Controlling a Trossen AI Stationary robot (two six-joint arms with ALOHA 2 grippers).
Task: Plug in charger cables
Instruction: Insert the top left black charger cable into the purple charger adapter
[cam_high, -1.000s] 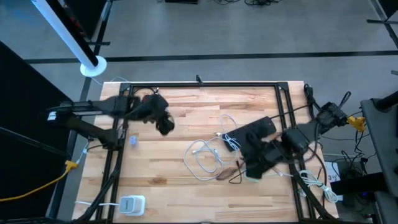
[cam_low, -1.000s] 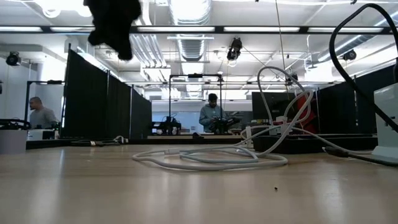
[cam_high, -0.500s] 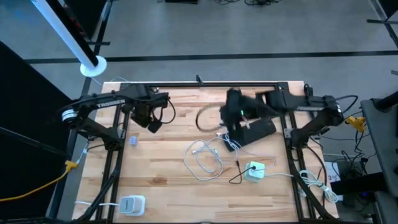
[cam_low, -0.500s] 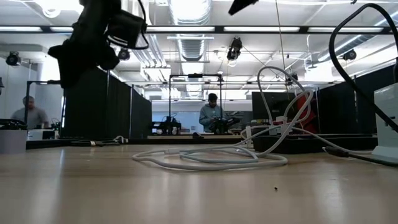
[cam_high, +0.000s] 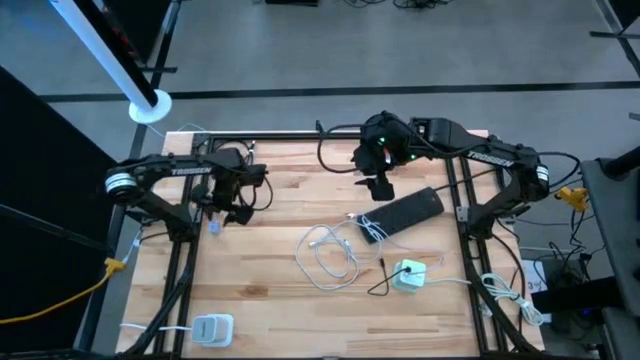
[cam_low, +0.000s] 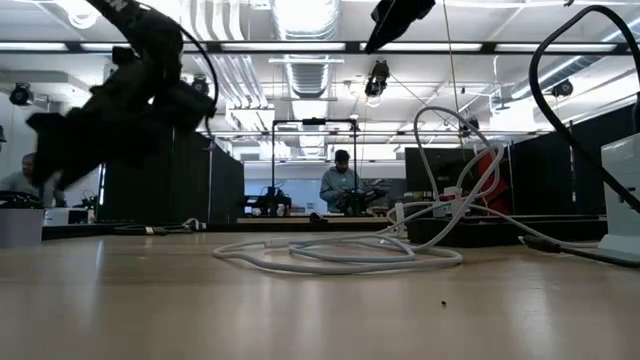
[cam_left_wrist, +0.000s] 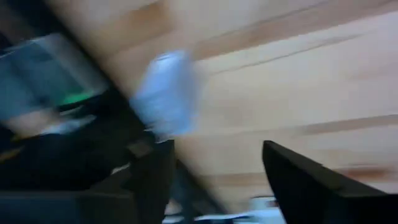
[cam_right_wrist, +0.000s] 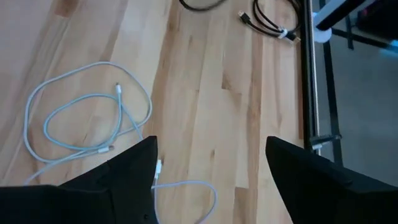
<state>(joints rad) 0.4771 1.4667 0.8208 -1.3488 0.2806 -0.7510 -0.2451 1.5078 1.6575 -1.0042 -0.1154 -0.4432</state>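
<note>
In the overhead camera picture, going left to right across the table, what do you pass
Left gripper → white charger block at the near edge → looped white cable → right gripper → black power strip → second white charger block with a green light.
</note>
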